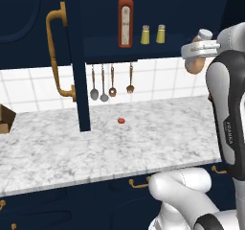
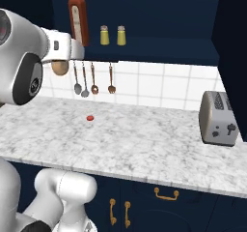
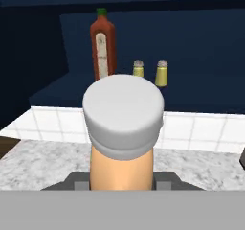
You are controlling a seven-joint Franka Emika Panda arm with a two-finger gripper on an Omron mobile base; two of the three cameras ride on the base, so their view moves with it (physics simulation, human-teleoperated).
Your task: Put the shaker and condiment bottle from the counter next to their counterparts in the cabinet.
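— Condiment bottle point(image 3: 122, 143): any writing showing?
— None; the red bottle point(image 1: 126, 20) in the cabinet point(image 1: 158, 46) is wearing a pale label too blurred to read.
— And the arm?
— It is reaching up level with the shelf, the gripper point(image 1: 200, 48) clamping the peach bottle above the counter point(image 1: 95, 147); two shakers point(image 1: 152, 34) are standing beside the red bottle.

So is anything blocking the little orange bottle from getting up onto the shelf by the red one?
Nothing visible does. The gripper holds the condiment bottle up near shelf height, the cabinet door stands open, and the shelf in front of the red bottle and the two shakers looks bare.
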